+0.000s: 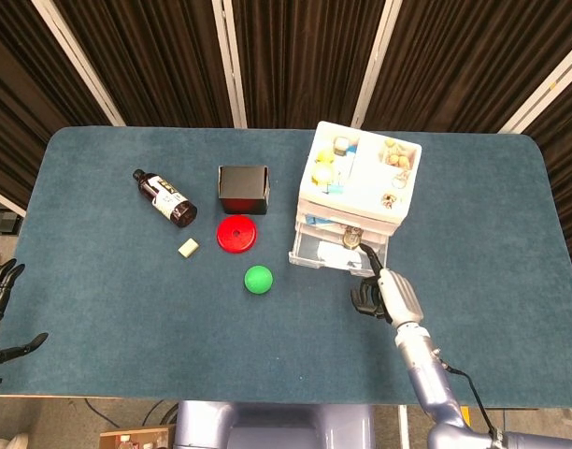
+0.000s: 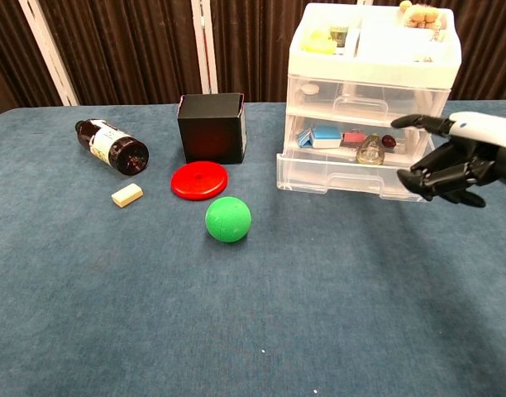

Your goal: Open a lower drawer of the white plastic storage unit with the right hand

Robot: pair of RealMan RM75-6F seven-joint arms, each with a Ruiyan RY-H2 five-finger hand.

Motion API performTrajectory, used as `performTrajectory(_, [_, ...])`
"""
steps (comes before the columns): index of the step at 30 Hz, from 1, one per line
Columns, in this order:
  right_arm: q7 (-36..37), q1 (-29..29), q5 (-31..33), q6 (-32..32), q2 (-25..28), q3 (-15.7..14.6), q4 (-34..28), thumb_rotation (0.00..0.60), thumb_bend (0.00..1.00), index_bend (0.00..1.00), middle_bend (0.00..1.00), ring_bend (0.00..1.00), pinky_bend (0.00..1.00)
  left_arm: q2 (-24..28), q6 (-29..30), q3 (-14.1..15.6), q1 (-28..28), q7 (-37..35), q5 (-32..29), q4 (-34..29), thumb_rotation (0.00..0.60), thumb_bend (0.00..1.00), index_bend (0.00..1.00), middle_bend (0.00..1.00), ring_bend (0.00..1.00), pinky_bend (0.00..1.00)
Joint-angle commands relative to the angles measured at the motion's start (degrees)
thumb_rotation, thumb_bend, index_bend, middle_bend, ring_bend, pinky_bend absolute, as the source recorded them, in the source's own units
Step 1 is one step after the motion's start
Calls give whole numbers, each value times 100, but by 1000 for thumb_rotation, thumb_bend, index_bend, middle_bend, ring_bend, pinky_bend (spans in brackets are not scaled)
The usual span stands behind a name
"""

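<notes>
The white plastic storage unit (image 2: 373, 74) stood toward the back right of the blue carpeted worktop (image 2: 236, 314), its open top tray holding small items. Its lower drawer (image 2: 346, 175) was pulled out toward the front, showing a blue box, a pink piece, a clear glass-like object and a dark red bead inside.

The right robot hand (image 2: 451, 161) hung just beside the drawer's front right corner, fingers curled loosely with nothing in them, one dark finger (image 2: 418, 121) stretched out toward the unit; in the head view the same right robot hand (image 1: 384, 293) sat just in front of the drawer's edge, and whether it touched the drawer could not be told.

The left robot hand (image 1: 0, 299) showed only at the far left edge of the head view, fingers spread, holding nothing.

Left of the unit were a black open-fronted box (image 2: 212, 126), a flat red round disc (image 2: 199, 180), a green ball (image 2: 228, 219), a small cream block (image 2: 126, 195) and a brown glass bottle (image 2: 111, 145) lying on its side.
</notes>
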Motion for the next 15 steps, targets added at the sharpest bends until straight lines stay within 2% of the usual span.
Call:
performTrajectory(1, [-436, -237, -718, 517, 363, -301, -402, 600, 496, 0, 690, 742, 838, -2, 31, -3, 8, 19, 19, 17, 600, 37, 0, 0, 0, 33])
performTrajectory(4, [-865, -438, -1367, 965, 696, -550, -508, 600, 468, 0, 632, 691, 804, -10, 73, -3, 22, 29, 40, 34, 600, 37, 0, 0, 0, 33])
performTrajectory(6, [-1079, -643, -1921, 1378, 933, -711, -407, 600, 446, 0, 548, 577, 750, -12, 138, 2, 45, 3, 83, 45, 600, 37, 0, 0, 0, 33])
performTrajectory(8, [-1056, -887, -2383, 1724, 1169, -879, -258, 600, 419, 0, 424, 443, 634, -16, 219, 14, 78, 41, 137, 68, 600, 36, 0, 0, 0, 33])
performTrajectory(12, [-660, -1375, -2877, 2085, 1608, -1278, 125, 600, 288, 0, 69, 57, 280, -56, 318, 37, 131, 226, 194, 114, 600, 35, 0, 0, 0, 33])
performTrajectory(13, [-576, -1472, -2930, 2118, 1695, -1361, 222, 600, 258, 0, 20, 13, 199, -65, 316, 42, 144, 294, 174, 119, 600, 34, 0, 0, 0, 33])
performTrajectory(15, [-406, -1659, -2974, 2198, 1818, -1475, 449, 600, 224, 0, 0, 0, 115, -79, 308, 40, 161, 447, 133, 117, 600, 32, 0, 0, 0, 30])
